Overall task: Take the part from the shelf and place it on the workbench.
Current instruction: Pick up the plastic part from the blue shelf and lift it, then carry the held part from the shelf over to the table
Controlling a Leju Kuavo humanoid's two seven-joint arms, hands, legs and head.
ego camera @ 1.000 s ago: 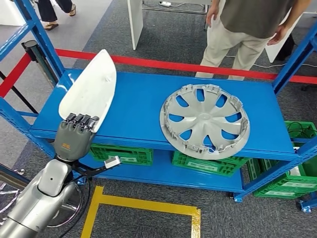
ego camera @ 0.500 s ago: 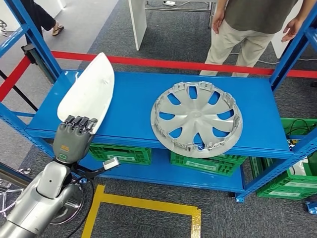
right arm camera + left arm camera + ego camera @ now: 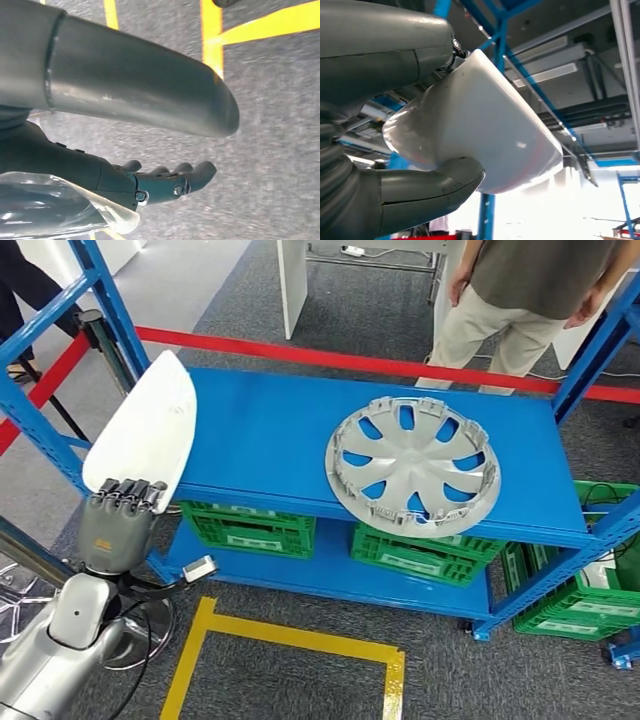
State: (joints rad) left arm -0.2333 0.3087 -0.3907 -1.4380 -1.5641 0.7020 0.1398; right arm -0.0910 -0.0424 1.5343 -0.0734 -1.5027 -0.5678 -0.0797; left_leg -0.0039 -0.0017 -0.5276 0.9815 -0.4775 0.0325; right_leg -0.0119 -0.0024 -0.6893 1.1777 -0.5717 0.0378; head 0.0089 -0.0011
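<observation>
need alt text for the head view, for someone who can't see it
The robot's left hand holds a white plastic shell part upright beside a blue shelf, where a silver hubcap lies flat. Green crates sit underneath, and a person stands behind red tape.

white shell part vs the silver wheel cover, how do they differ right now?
The white shell part is plain, elongated and tapered, without openings; the silver wheel cover is round, with spokes and cutouts. The white part is gripped at its lower end by the left hand and stands tilted up beside the shelf's end; the wheel cover lies flat on the blue shelf, untouched. Both look like moulded car trim.
</observation>
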